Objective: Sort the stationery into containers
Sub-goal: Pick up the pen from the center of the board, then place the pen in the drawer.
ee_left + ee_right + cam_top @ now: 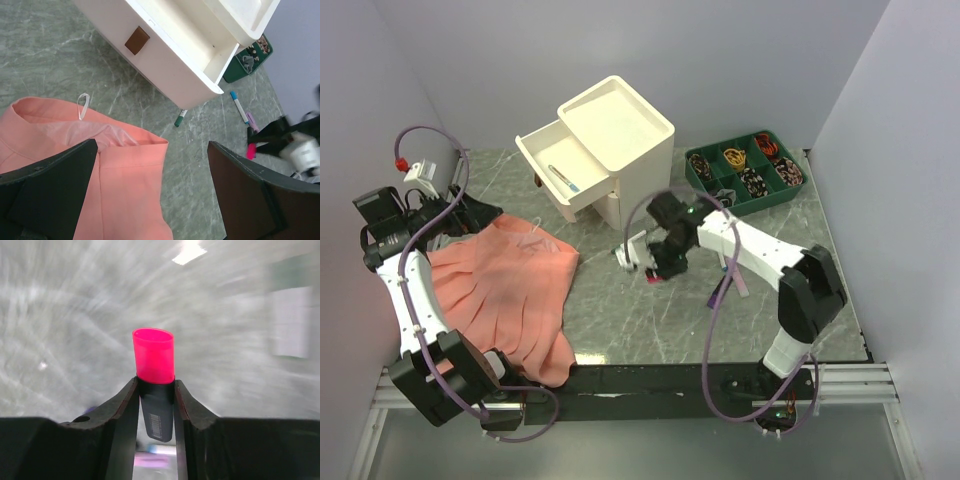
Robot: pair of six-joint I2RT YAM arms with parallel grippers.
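The pink highlighter stood cap-up, pinched by its black body between the 2 fingers of the right hand. It was near the middle of the surface, at about 5 o'clock from the cream cabinet. The cabinet's upper drawer was pulled out toward 8 o'clock, with 1 thin pen lying in it. A green-capped marker lay on the surface just by the drawer's corner. A blue-capped pen and a purple highlighter lay close together farther along. The left hand hung with its fingers spread wide, holding nothing, over the salmon cloth at 8 o'clock. A green divided tray sat at 3 o'clock from the cabinet.
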